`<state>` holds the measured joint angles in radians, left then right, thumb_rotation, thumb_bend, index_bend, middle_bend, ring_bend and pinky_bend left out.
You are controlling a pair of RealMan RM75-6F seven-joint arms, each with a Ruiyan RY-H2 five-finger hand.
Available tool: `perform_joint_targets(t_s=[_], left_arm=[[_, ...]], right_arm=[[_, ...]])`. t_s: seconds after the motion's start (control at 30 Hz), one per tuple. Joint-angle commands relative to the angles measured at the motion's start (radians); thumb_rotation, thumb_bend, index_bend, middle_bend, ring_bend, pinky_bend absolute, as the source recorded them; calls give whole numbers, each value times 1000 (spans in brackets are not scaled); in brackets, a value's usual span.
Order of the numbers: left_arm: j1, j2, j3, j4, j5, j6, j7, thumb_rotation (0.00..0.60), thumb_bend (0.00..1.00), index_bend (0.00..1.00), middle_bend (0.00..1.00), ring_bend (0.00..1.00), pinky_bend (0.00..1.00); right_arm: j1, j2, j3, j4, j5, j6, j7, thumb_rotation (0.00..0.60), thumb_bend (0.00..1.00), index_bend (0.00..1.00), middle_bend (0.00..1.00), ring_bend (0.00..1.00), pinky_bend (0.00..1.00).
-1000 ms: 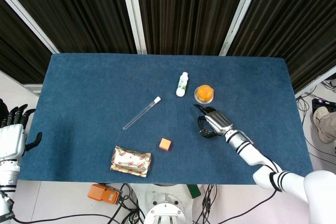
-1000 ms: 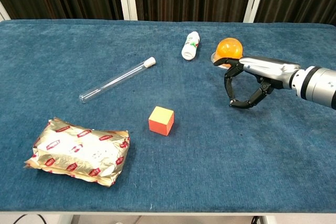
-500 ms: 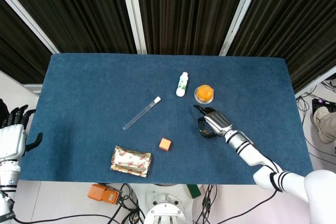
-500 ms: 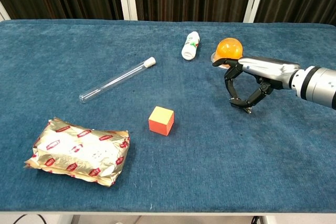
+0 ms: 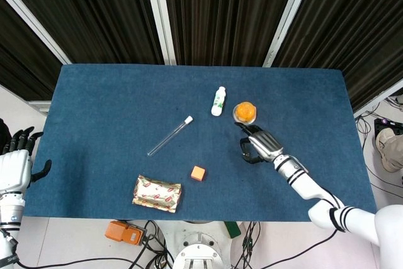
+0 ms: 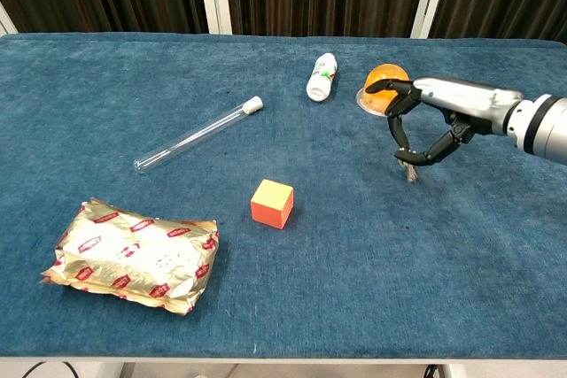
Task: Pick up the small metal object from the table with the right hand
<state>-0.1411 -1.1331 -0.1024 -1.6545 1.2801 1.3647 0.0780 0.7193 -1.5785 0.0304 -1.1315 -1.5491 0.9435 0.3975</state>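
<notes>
Now, small metal object (image 6: 410,171): a tiny greyish piece hanging at the fingertips of the right hand, apparently just above the blue cloth; too small to make out its shape, and the head view hides it under the fingers.
Right hand (image 6: 423,128): thumb and a finger curled down and inward, their tips pinching the small metal object; the outstretched fingers point toward 9 o'clock, just in front of the orange item. In the head view the hand (image 5: 257,145) sits right of the table's centre, its forearm running off toward 4 o'clock.
Orange item (image 6: 386,77): a round orange thing on a clear dish, at 11 o'clock from the right hand, very near the outstretched fingers; contact cannot be told.
White bottle (image 6: 322,76): lying on its side with a green label, at 9 o'clock from the orange item, close by.
Test tube (image 6: 198,135): clear glass with a white cap, lying slantwise, capped end toward 1 o'clock; well apart from the right hand, at its 9 o'clock.
Orange cube (image 6: 272,204): resting on the cloth at 8 o'clock from the right hand, at 4 o'clock from the tube's rounded end.
Foil packet (image 6: 133,255): gold wrapper with red marks, flat near the front edge, at 8 o'clock from the cube.
Table (image 6: 372,281): covered in dark blue cloth.
Left hand (image 5: 14,165): off the table past its left edge, fingers upright and apart, holding nothing.
</notes>
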Motion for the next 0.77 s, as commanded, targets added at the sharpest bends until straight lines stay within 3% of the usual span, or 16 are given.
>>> perform_joint_targets(t_s=[0.03,0.77], left_arm=[[0,-1,0,-1,0,0,0,600,300,177,71,35,151],[3,0,-1,-1,-2,7,2,600,300,177,71,35,151]], right_arm=[[3,33,9,-41,-4,13,4,600,563,726,97,247,170],[75,278,163,-311,69,23,-90,600,563,732,97,253,181]])
